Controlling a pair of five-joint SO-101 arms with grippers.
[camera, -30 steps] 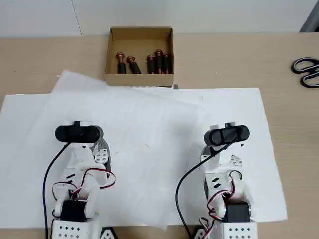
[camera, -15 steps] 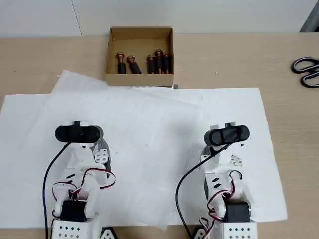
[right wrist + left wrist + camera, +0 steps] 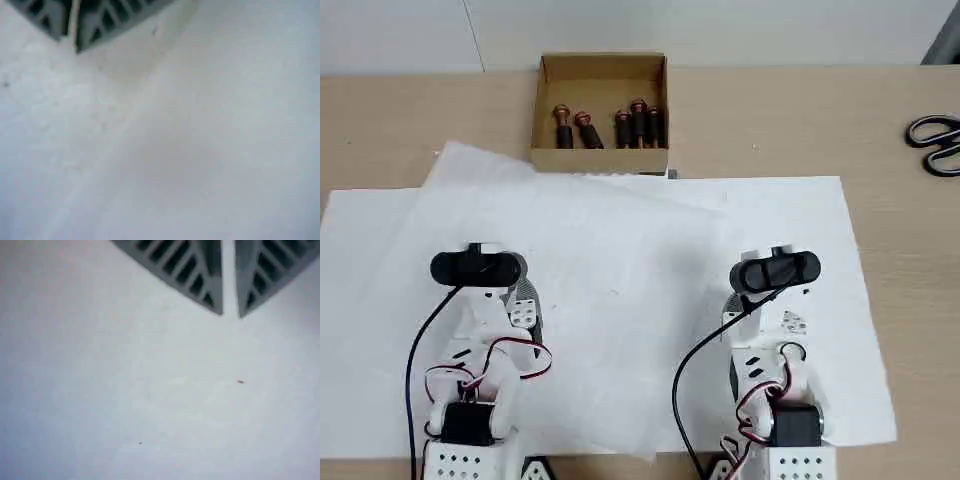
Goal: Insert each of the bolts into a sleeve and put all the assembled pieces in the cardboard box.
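Observation:
The cardboard box (image 3: pixel 603 68) stands at the back of the table, left of centre. Several copper-coloured bolts in dark sleeves (image 3: pixel 610 127) lie along its front wall. Both arms are folded back at the near edge, far from the box. My left gripper (image 3: pixel 229 312) hangs just above the white paper with its grey fingers nearly together and nothing between them. My right gripper (image 3: pixel 71 44) is likewise shut over the paper and holds nothing.
White paper sheets (image 3: pixel 640 260) cover the near half of the wooden table (image 3: pixel 780 120). A pair of scissors (image 3: pixel 934 143) lies at the far right edge.

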